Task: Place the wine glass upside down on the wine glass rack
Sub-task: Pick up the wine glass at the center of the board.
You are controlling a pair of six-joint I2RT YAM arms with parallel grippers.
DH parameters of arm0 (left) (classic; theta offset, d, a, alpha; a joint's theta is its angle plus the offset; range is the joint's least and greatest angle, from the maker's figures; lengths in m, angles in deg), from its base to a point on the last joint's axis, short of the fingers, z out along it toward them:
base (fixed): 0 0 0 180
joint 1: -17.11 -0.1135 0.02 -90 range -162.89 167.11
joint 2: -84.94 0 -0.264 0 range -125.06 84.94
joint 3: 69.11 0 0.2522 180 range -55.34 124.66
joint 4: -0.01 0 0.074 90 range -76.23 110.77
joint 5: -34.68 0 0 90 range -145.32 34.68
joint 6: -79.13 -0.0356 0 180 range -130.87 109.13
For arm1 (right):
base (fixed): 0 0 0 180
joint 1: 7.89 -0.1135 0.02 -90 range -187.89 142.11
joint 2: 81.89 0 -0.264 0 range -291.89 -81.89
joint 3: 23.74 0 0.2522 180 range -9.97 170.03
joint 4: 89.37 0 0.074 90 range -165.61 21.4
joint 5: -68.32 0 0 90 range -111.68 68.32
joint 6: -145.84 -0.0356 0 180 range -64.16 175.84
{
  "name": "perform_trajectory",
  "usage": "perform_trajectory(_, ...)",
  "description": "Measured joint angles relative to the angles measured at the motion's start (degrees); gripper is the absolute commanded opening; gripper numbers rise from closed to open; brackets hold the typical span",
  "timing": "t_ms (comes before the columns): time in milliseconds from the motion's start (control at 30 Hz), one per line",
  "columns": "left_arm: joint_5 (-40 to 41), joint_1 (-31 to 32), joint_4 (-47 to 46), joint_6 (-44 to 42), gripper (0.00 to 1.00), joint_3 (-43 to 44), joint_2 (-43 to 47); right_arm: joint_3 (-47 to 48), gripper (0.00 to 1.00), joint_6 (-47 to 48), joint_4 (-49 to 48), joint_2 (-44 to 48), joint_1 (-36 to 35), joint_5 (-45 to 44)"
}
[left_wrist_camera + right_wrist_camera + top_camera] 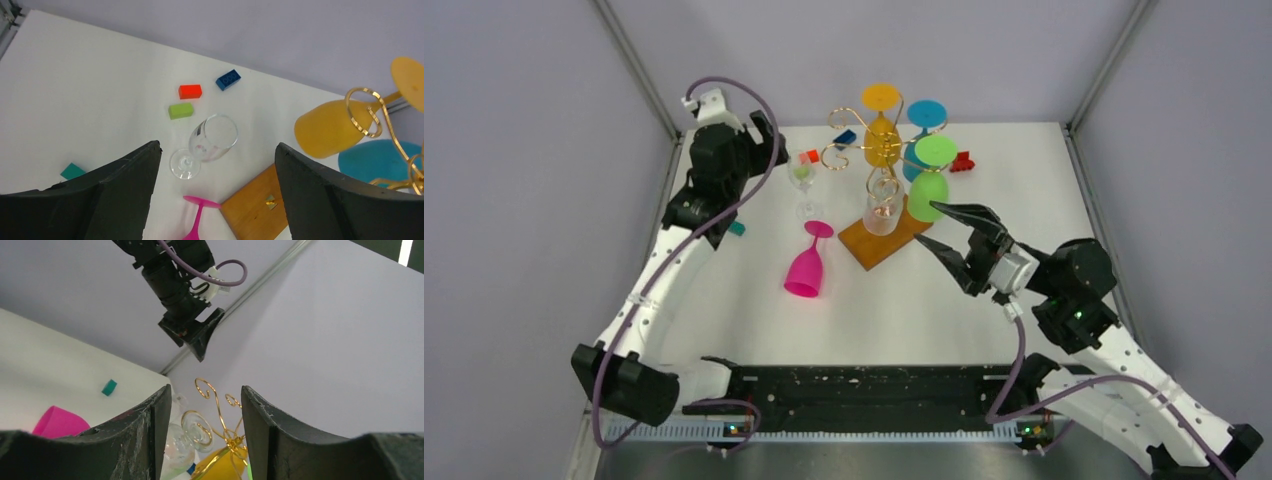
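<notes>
My left gripper [218,148] is wide open with nothing in it. It hangs over a clear wine glass [802,176], which stands on its foot toward the far left corner of the worktop [904,320], just left of the rack [874,250]. I think this is the glass to go for. A pink glass [806,265] lies on its side a bit nearer the middle, and it needs hanging too. My right gripper [926,222] is open as well and holds nothing. It sits close to the green glass [929,190] on the right side of the rack. That green glass, an orange one, a blue one and another clear one already hang there upside down. The clear glass looks thin and light, so I think it could break or tip over easily. It is tall on a skinny stem and its sides look smooth, so it may slip out of a loose hold. I would close softly around the round bowl, or on the stem right under it. That keeps the flat foot free, because the foot has to slide into one of the gold curls. I would not squeeze hard. Some small blocks [190,91] sit beside the glass, so I would come down with care.
</notes>
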Motion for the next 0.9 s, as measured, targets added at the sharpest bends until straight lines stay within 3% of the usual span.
perform_trajectory(167, -3.89, -3.63, 8.74, -0.07, 0.86, 13.86, -7.98, 0.74, 0.57, -13.92, -1.11, 1.64, 0.00, -5.77)
perform_trajectory(400, -13.09, -6.27, 21.40, -0.70, 0.77, 26.27, -24.30, 14.14, 0.56, -29.64, 9.92, -0.35, 0.00, -26.82)
perform_trajectory(667, -16.68, -6.21, 29.38, -2.05, 0.74, 31.43, -30.53, 16.70, 0.57, -34.56, 18.53, -1.68, 0.00, -36.83)
perform_trajectory(900, -15.80, -6.21, 30.56, -3.10, 0.66, 35.17, -31.01, 16.55, 0.57, -35.41, 21.29, -2.14, 0.00, -39.17)
